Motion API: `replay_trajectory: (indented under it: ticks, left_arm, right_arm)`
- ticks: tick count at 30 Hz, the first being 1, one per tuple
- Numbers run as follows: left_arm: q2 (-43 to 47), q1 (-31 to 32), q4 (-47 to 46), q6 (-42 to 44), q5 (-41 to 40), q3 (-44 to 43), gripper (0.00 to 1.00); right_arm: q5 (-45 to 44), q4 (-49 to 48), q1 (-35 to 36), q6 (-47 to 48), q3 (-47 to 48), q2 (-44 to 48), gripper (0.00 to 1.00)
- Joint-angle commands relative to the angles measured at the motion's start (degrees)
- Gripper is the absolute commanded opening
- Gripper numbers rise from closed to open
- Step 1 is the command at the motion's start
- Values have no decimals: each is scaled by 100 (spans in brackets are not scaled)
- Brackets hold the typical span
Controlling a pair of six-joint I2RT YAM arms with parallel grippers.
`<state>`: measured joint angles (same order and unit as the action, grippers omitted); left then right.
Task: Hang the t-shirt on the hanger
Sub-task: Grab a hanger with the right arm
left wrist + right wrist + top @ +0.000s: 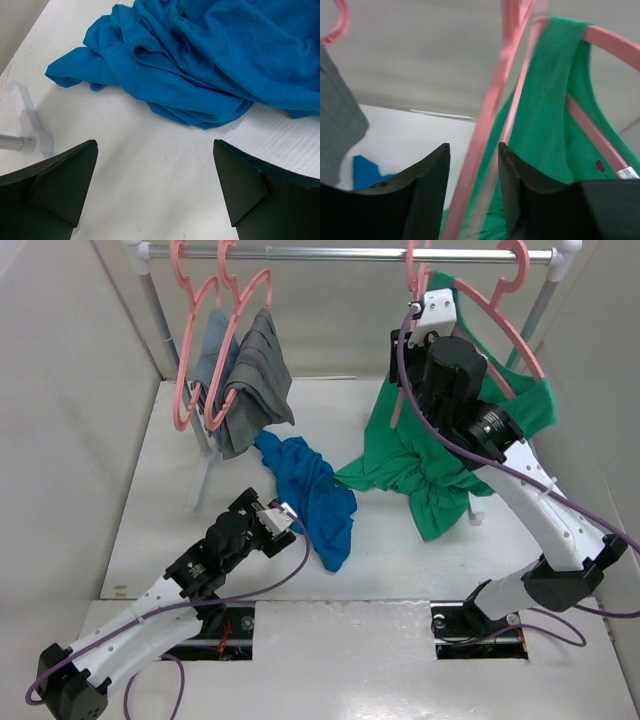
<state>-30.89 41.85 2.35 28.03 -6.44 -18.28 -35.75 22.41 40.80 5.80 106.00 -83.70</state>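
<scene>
Table [400, 560], t-shirt [315, 495] — green top [545, 125], label [628, 173] blurred

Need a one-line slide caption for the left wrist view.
Open left gripper poised over the white table, just short of the crumpled blue t-shirt.

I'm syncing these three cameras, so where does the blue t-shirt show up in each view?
Top external: t-shirt crumpled mid-table, just ahead of the left end effector.
Left wrist: t-shirt fills the upper frame, beyond the open fingers.
Right wrist: only a small blue patch of t-shirt at lower left.
Shared landmark: the white table beneath it in all three.
</scene>
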Motion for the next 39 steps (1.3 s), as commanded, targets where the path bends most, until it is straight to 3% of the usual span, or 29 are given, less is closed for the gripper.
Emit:
replay_trajectory:
  ticks: [1, 6, 10, 12, 19, 23, 32, 39]
  left_arm:
    - [75, -27, -244, -35, 46, 27, 100]
    - [75, -27, -244, -35, 46, 27, 100]
    - [75, -27, -244, -35, 46, 27, 100]
    - [75, -27, -244, -35, 98, 27, 100]
    - [75, -27, -244, -35, 99, 27, 100]
    - [75, -27, -191, 18, 99, 27, 100]
    - [128, -27, -191, 71, 151, 27, 100]
    - [426, -27, -524, 808, 336, -517, 100]
  right_arm:
    - [147, -114, -89, -150, -88, 284, 29]
    - [366, 9, -282, -150, -149, 460, 22]
    - [761, 132, -405, -150, -149, 574, 4]
    - [1251, 132, -494, -150, -149, 636, 1]
    - [3255, -246, -915, -27, -149, 688, 0]
    - [4923, -685, -1100, -27, -342, 688, 0]
    - [6482, -1212, -1267, -430, -597, 802, 0]
    - [7775, -1214, -1373, -545, -1440, 1302, 0]
